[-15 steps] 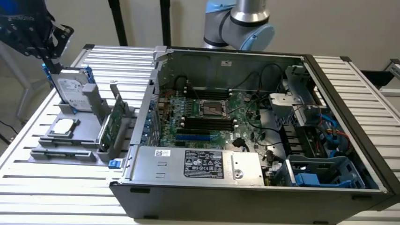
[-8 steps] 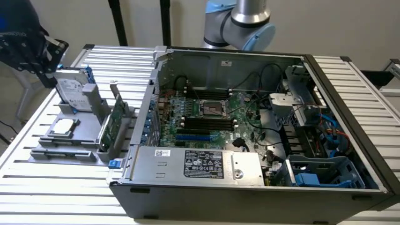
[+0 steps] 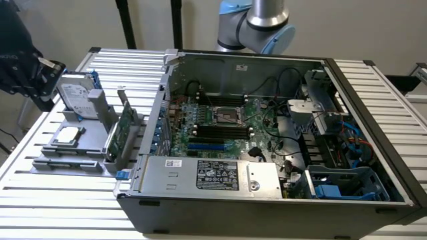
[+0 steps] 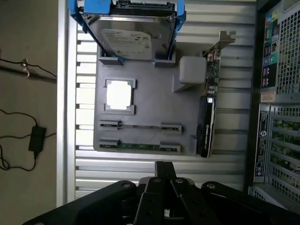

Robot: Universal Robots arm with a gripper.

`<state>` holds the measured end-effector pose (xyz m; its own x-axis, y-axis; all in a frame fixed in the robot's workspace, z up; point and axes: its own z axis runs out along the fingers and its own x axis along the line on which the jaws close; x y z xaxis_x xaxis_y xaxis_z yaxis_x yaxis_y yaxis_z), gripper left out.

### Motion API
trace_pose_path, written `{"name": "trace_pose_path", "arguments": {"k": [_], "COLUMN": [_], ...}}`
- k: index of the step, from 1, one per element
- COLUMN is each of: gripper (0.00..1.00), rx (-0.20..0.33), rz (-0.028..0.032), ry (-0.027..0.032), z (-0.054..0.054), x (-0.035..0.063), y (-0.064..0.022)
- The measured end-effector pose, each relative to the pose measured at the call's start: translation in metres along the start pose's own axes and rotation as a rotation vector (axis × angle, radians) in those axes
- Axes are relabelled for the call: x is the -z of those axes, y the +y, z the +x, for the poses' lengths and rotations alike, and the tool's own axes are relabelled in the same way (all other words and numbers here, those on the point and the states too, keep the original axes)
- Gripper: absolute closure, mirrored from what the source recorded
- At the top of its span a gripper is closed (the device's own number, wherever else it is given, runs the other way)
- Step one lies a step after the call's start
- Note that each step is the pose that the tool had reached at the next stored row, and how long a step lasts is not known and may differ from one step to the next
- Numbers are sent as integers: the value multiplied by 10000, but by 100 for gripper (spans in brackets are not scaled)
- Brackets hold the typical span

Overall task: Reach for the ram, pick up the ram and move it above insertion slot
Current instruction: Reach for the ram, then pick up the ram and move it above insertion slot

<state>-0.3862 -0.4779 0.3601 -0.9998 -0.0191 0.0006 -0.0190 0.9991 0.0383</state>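
Ram [image 4: 138, 146] is lying slotted in the gray tray [image 4: 150, 98].
Hand [image 4: 164, 169] is hovering clenched and empty, apart from it; the tray is sitting at the computer case's [image 3: 267, 215] nine o'clock.

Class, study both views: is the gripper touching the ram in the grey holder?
Apart. The wrist view shows bare table slats between the shut gripper and the ram lying in its holder.

Exterior view angled down on computer case [image 3: 267, 216], wrist view straight above parts holder [image 4: 150, 108], shared by both
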Motion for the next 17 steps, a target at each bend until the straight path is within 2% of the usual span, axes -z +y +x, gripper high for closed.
{"name": "trace_pose_path", "arguments": {"k": [5, 10, 17], "gripper": [89, 89, 89], "rx": [-68, -88, 1060], "rz": [2, 26, 27], "ry": [0, 1, 44], "z": [47, 52, 54], "x": [-62, -76, -91], "y": [-28, -31, -31]}}
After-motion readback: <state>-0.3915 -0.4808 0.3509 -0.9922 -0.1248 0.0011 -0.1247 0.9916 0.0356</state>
